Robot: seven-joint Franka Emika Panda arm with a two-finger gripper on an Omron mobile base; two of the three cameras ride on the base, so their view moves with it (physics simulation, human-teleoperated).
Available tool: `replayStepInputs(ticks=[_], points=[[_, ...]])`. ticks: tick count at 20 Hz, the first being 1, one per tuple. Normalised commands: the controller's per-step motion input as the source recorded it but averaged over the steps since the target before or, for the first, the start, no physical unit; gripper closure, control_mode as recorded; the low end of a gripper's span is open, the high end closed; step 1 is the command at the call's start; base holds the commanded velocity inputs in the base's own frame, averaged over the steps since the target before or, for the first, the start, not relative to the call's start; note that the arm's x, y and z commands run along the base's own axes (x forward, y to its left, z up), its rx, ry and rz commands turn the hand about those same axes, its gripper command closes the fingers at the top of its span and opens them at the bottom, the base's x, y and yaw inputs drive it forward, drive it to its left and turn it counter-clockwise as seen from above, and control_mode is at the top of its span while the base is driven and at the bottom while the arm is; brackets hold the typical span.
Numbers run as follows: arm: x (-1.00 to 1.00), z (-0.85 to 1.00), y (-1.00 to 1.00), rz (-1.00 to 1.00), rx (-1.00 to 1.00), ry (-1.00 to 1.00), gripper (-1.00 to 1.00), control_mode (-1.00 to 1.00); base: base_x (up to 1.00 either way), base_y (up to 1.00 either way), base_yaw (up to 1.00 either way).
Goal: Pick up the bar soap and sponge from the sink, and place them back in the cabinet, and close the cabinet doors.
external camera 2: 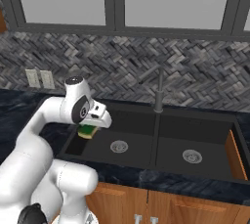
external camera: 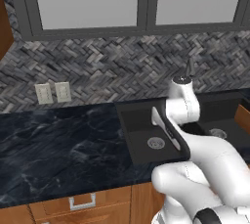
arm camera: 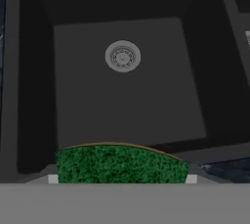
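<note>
My gripper (external camera 2: 89,129) is shut on the sponge (external camera 2: 88,131), a green-topped block over a yellow layer. I hold it over the near-left corner of the left basin of the black sink (external camera 2: 146,120). In the hand view the sponge's (arm camera: 121,163) green face lies between my gripper's (arm camera: 122,176) fingertips, above the basin floor and its silver drain (arm camera: 122,56). In the left base view my own arm covers the hand over the sink (external camera: 139,125). The bar soap is out of view. A sliver of the brown cabinet (external camera: 4,27) shows at the upper left; its doors are out of view.
The dark faucet (external camera 2: 159,91) rises behind the divider between the basins. A brown wooden panel (external camera 2: 234,154) leans at the sink's right rim. Grey-framed frosted-glass cabinets (external camera 2: 171,0) hang above. Black marble counter (external camera: 58,140) stretches left, with wall outlets (external camera: 52,92) behind it.
</note>
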Motion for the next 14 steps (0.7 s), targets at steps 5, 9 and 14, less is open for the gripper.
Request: replayStepInputs(ticks=[5, 9, 14], points=[[-0.55, 0.41, -0.01, 0.00, 0.00, 0.00, 1.00, -1.00, 0.00, 0.00, 0.00], [-0.59, 0.41, -0.03, 0.00, 0.00, 0.00, 1.00, -1.00, 0.00, 0.00, 0.00], [-0.49, 0.36, -0.03, 0.00, 0.00, 0.00, 1.00, -1.00, 0.00, 0.00, 0.00]])
